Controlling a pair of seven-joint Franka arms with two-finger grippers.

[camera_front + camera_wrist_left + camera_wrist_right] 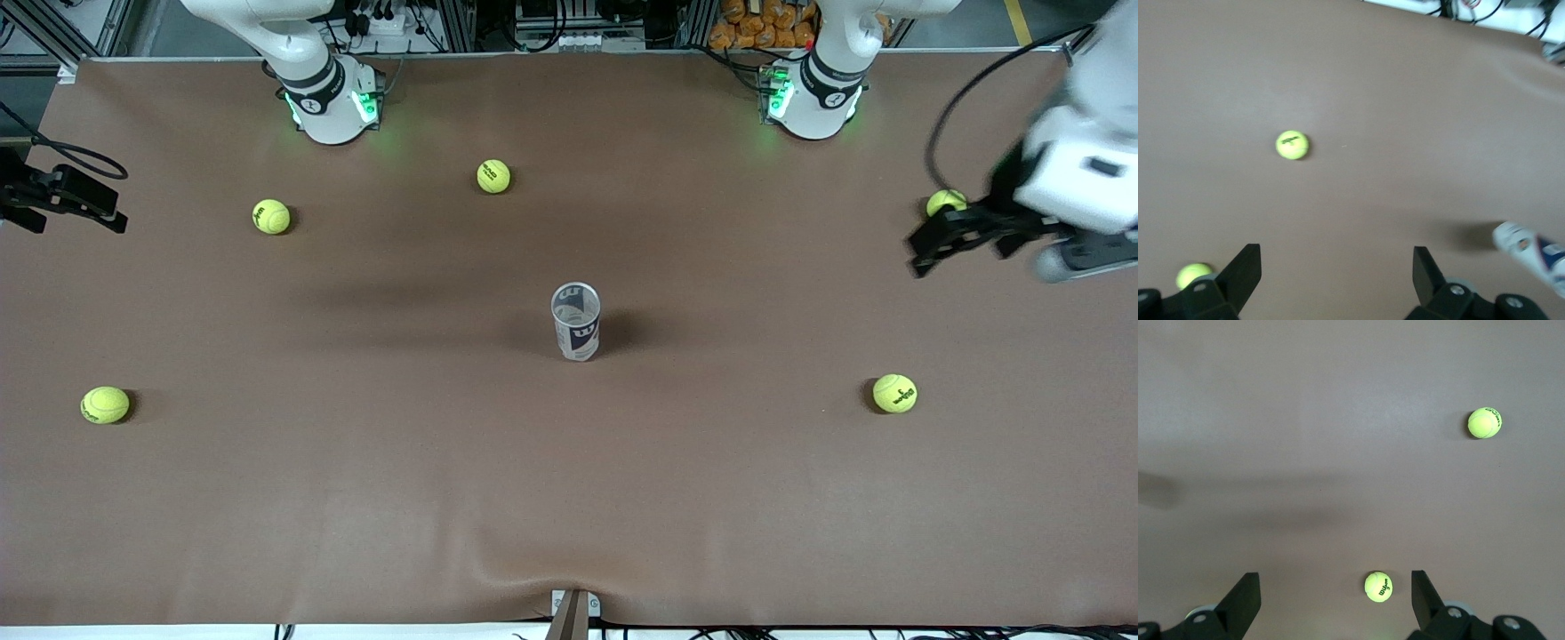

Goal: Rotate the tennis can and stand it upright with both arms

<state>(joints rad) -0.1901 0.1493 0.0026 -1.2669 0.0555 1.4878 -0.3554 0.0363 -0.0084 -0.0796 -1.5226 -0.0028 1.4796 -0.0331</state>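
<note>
Presently the tennis can [576, 321] stands upright, open end up, mid-table, well apart from both grippers. Left gripper [956, 238], fingers spread and empty, hangs over the left arm's end of the table, beside a tennis ball [944, 203]. Right gripper [67, 196], fingers likewise spread, hangs over the right arm's end.

tennis can [576, 321] upright mid-table [569, 498]; balls [894, 393] scattered around

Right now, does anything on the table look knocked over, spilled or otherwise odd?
Nothing stands out. The tennis can stands upright mid-table, open end up, untouched. Five tennis balls lie scattered around it. Both hands are open and empty: the left hand and right hand at the table's ends.
</note>
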